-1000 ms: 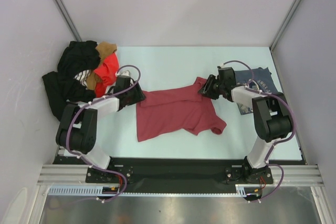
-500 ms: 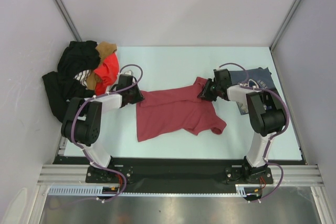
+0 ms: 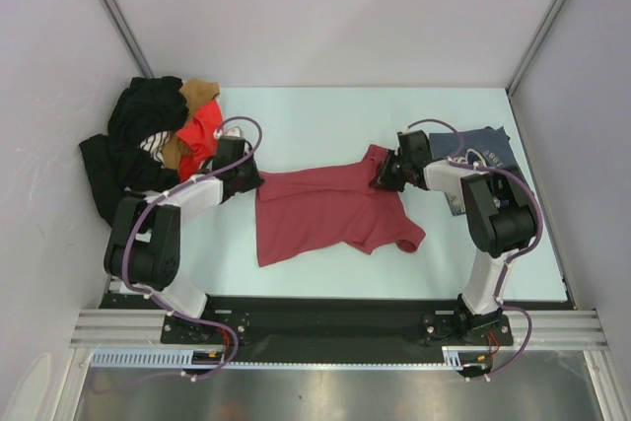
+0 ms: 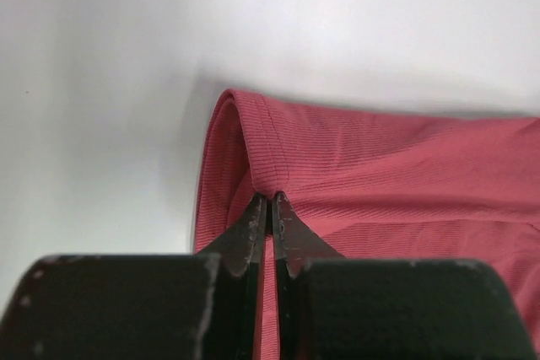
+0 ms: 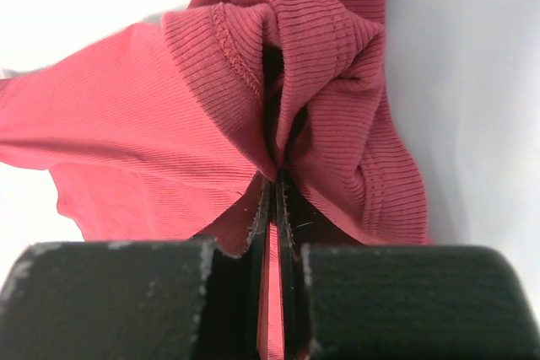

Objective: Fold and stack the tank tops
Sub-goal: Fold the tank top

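Behind the matt black left gripper (image 3: 256, 179) and the matching right gripper (image 3: 379, 176), each arm alternates smooth white plastic shells (image 3: 197, 199) with rounded black joint housings (image 3: 148, 244). A thin purple cable (image 3: 243, 122) loops off each wrist and runs back along the links towards a flat black base plate (image 3: 325, 327). Seen from the wrists, two tapered black fingers (image 4: 251, 229) with finely toothed inner faces stand ahead of a blocky black body (image 4: 110, 309) with pale, scuffed edges.

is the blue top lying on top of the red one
No, the blue top lies by itself at the right, clear of the red top spread in the middle.
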Motion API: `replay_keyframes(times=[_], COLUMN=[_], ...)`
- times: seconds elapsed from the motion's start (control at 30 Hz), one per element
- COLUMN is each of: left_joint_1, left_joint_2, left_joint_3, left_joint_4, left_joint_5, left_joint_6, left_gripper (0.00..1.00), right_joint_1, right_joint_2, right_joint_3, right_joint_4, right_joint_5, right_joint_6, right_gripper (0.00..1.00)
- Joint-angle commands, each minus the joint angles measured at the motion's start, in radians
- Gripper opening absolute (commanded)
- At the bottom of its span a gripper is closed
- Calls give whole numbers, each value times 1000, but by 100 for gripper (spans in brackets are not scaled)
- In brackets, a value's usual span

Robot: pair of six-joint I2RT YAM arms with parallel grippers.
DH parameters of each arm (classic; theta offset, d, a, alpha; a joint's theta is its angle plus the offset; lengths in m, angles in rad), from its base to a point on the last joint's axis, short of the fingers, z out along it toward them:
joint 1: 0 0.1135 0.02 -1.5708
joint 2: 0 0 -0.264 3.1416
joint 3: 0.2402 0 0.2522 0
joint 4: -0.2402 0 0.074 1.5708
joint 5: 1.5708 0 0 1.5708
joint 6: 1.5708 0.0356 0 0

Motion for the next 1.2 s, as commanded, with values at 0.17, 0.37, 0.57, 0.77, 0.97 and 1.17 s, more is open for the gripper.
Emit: replay_keyframes(times=[0.17,0.37,0.57,0.77,0.97,1.17], left_joint_1=[3,3,3,4,1,-32], left_joint_2=[-21,42,59,-49,-198,-460], left_joint_3=[1,-19,-25,-43,-100,-328], left_joint_4=[9,43,52,12,-52,-65], left_joint_5=[-16,17,22,-22,-16,42], left_joint_6=[21,7,3,27,29,-19], left_gripper=[10,13,25,60,70,70], right_joint_1=[13,36,48,48,54,142], right_joint_2=[-70,-87,-77,-162,-311,-590], right_joint_3=[-25,-68,-66,-72,-120,-313], right_joint_4=[-12,-8,-17,-57,-146,-242], right_joint_5=[19,50,68,113,159,228], right_joint_6=[-6,16,14,-13,-46,5], right_gripper=[3,4,20,39,53,46])
